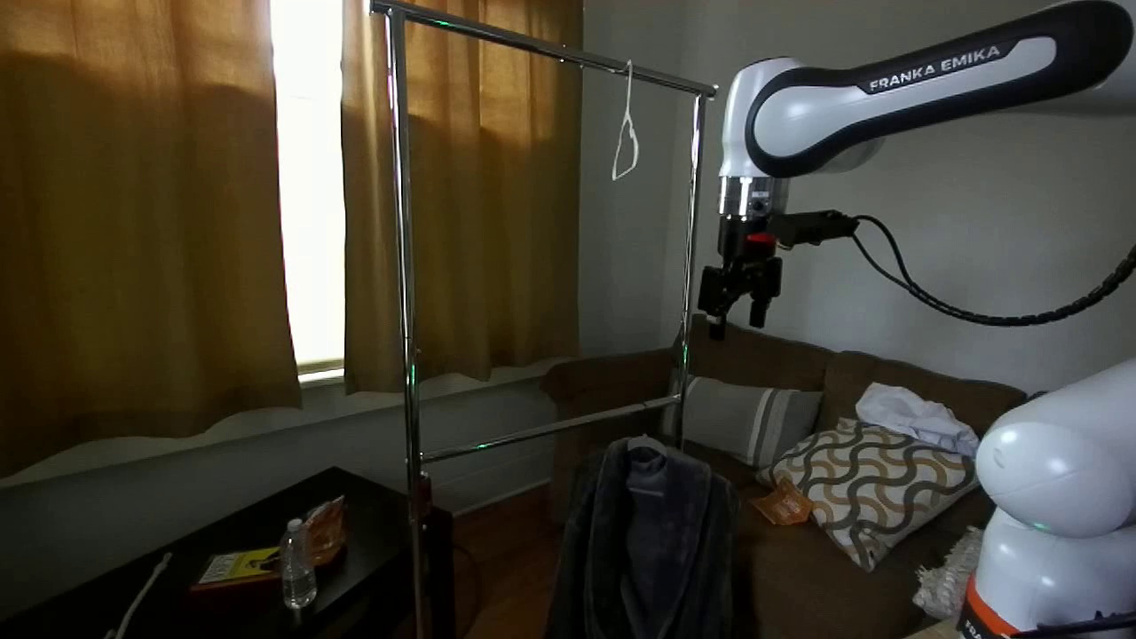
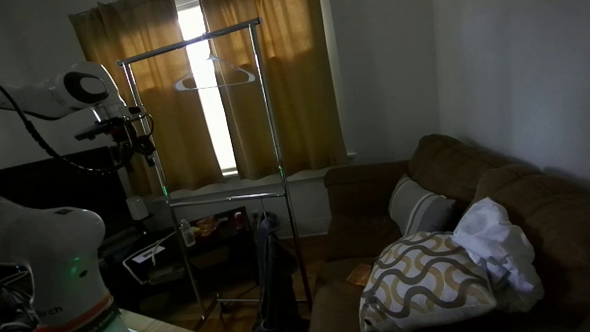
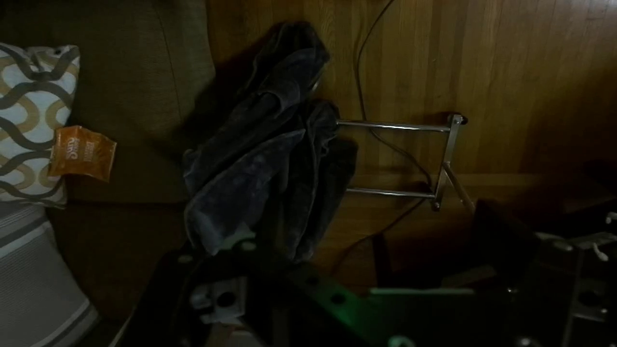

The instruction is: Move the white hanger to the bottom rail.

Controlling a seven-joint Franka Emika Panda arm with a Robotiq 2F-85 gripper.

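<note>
Clothes hanger [image 1: 627, 122], white: in an exterior view, hung from the top rail [image 1: 532, 43], upper centre of frame, up and left from the gripper [image 1: 737, 325], seen nearly end-on along its long axis. Held nothing between clearly parted jaws. Probably needed an upward reach before any descent to the bottom rail [image 1: 550, 429], lower centre.

From here, daylight [image 1: 311, 177] glares between golden-brown fabric curtains [image 1: 142, 231]; a brown upholstered sofa [image 2: 461, 171] borders the wooden plank floor [image 3: 496, 72].
</note>
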